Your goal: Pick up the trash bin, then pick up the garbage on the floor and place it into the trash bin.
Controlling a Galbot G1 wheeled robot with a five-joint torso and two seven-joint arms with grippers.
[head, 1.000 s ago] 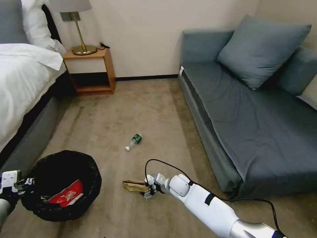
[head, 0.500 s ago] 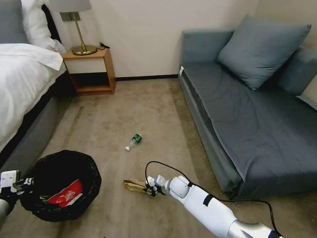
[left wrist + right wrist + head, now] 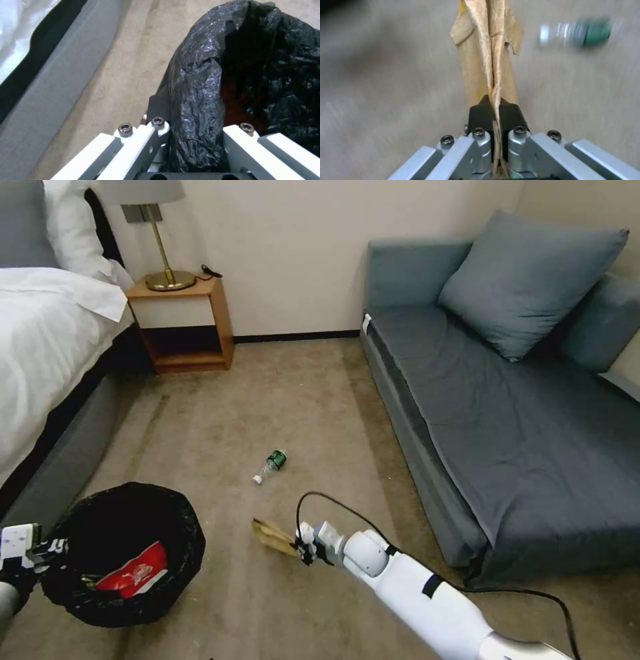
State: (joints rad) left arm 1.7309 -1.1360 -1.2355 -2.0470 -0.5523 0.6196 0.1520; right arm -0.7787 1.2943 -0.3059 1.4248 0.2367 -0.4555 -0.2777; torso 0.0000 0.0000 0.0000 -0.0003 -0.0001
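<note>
Your right tool [image 3: 301, 549] is clamped on the crumpled brown paper bag [image 3: 272, 534]: in the right wrist view the two black pads [image 3: 479, 115] are pressed together with the folded paper [image 3: 488, 62] pinched between them, the rest of the bag sticking straight out past the tips. From the head view the bag looks raised at its free end, above the beige carpet floor [image 3: 267, 407]. Judge it as very light, thin and floppy; it will crease and could tear or slide out where the pinch is on a narrow fold, so carry it smoothly and do not rely on its stiffness to aim it. A hold across several layers near the bag's middle would be surer than the edge.

Your left tool [image 3: 33, 555] is closed on the rim of the round bin lined with crinkled glossy black plastic [image 3: 127, 553], at the robot's left. In the left wrist view the film [image 3: 196, 100] is bunched between the fingers [image 3: 155, 107]; it is slick, so the grip should include the rim beneath. A red-white crumpled wrapper [image 3: 133, 570] lies inside.

The small clear bottle with green label and white cap [image 3: 270, 465] lies on its side on the carpet, farther ahead. It should be light, smooth and prone to roll; take it across the body.
</note>
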